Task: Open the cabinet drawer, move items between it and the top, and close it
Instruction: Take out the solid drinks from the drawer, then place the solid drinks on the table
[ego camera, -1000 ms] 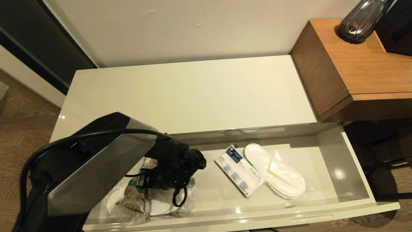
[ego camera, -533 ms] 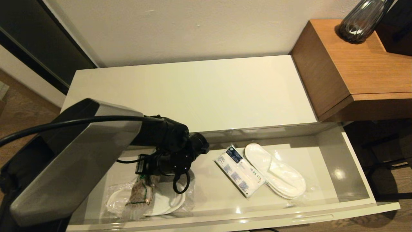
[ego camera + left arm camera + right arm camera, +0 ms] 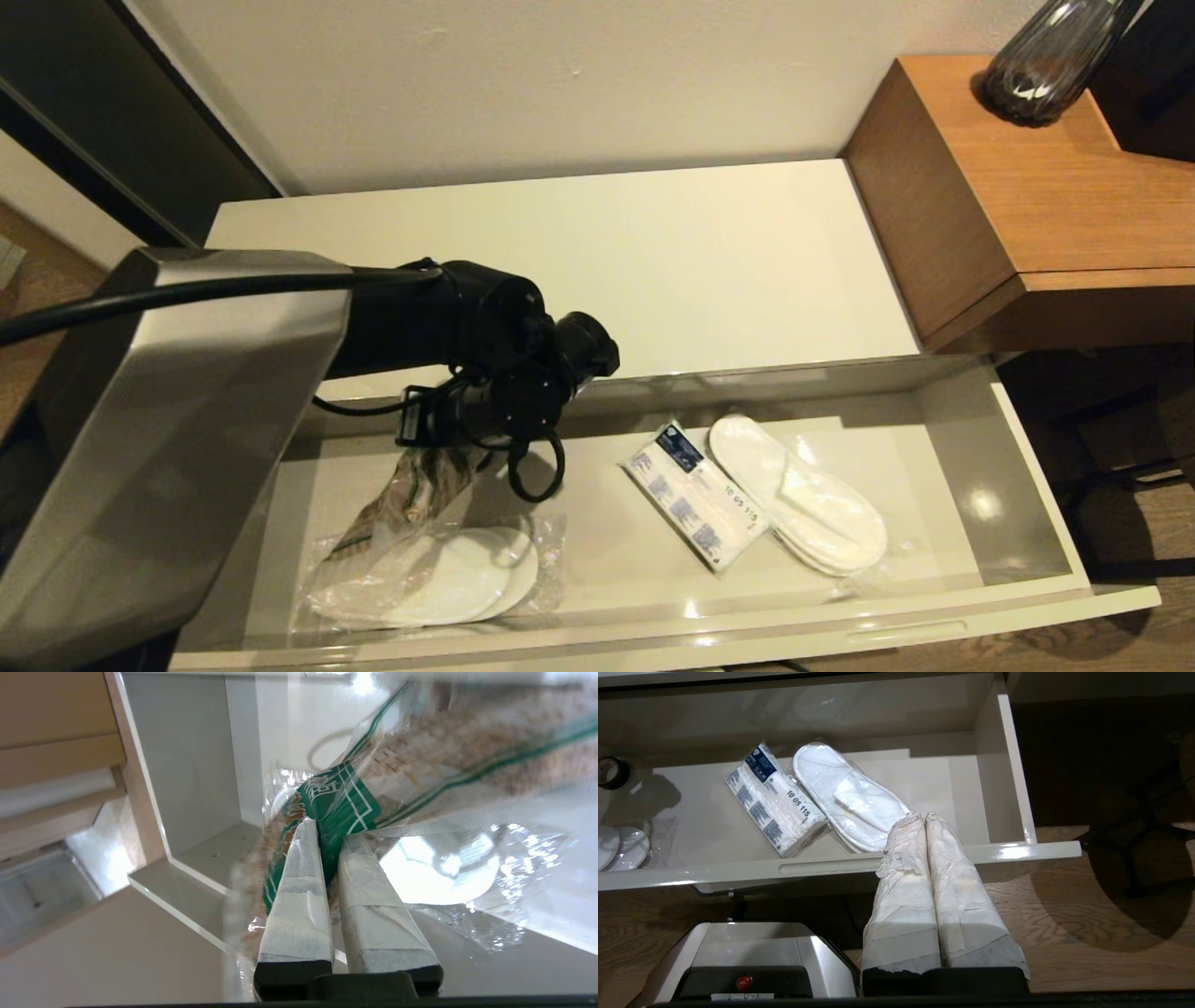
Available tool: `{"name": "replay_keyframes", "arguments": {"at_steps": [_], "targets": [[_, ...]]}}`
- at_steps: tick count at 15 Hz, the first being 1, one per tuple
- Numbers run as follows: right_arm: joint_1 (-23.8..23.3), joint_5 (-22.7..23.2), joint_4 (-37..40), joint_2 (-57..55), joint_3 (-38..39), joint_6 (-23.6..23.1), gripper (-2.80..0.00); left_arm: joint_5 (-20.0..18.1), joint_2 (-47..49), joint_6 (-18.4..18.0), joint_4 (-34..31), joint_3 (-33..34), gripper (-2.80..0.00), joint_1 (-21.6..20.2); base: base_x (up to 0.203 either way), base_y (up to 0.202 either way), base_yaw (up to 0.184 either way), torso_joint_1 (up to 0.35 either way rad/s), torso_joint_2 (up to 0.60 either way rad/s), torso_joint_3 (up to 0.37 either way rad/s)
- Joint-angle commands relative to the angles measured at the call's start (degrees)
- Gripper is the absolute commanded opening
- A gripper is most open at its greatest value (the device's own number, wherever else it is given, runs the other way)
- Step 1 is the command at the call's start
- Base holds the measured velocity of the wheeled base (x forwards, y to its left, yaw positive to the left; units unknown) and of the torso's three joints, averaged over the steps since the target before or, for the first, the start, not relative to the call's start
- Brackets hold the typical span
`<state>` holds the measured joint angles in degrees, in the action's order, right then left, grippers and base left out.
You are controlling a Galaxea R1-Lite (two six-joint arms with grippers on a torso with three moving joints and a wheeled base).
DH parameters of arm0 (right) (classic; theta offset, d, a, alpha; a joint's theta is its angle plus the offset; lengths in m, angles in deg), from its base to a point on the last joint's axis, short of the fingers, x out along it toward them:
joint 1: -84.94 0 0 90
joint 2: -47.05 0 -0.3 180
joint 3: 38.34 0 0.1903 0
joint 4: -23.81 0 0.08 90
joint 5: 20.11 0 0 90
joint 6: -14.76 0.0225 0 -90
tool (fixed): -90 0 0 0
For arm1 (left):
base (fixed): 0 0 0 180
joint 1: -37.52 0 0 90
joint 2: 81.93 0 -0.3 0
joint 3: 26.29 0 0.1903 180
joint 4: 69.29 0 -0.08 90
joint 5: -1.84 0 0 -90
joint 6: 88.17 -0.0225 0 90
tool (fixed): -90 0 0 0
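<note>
**a:** so the drawer (image 3: 980,597) is pulled all the way out, front edge toward me. the left gripper (image 3: 327,833) is up over its left part, roughly level with the edge of the top (image 3: 579,252), and it's got the bag (image 3: 411,490) pinched by the green band. jaws nearly closed, just the crinkly plastic between them. the bag hangs down at a slant, lower end touching or just above the slippers below it, can't tell which.

**b:** which slippers? i count two lots.

**a:** yeah, two. left slippers (image 3: 448,583) are in clear plastic on the drawer floor near the front left, right under the hanging bag. right slippers (image 3: 803,495) are in the right half, lying diagonal, also wrapped.

**b:** and the packet?

**a:** packet (image 3: 695,495) is just beside the right slippers on their left, touching or overlapping them, blue label at the end nearer the back wall. same diagonal.

**b:** what about the right arm?

**a:** right gripper (image 3: 922,819) is parked outside the drawer, hanging in front of the drawer's front edge toward its right end, over the wood floor. jaws pressed together, nothing in them.

**b:** anything on the top?

**a:** can't see anything on it. the brown desk (image 3: 1036,196) butts against its right end with a dark glass vase (image 3: 1050,61) on it. oh, and a small black ring (image 3: 612,772) hangs above the drawer, part of the left arm's wrist.
</note>
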<state>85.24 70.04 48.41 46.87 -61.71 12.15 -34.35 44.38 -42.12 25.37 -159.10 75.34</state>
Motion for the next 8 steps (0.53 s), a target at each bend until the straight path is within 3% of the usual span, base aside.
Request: {"name": "replay_keyframes", "arguments": {"at_steps": [1,4,8], "targets": [[0.1,0.0,0.0,-0.1,0.1,0.0,-2.8,0.3,-1.8,-0.4,-0.2,-1.3,-2.8,0.6,0.0,0.0,0.0,0.0,0.0,0.0],[0.1,0.0,0.0,-0.1,0.1,0.0,-2.8,0.3,-4.1,-1.0,-0.1,-1.2,-2.8,1.2,0.0,0.0,0.0,0.0,0.0,0.0],[0.1,0.0,0.0,-0.1,0.1,0.0,-2.8,0.4,-11.4,-6.6,2.1,-1.3,-2.8,1.2,0.0,0.0,0.0,0.0,0.0,0.0]]}}
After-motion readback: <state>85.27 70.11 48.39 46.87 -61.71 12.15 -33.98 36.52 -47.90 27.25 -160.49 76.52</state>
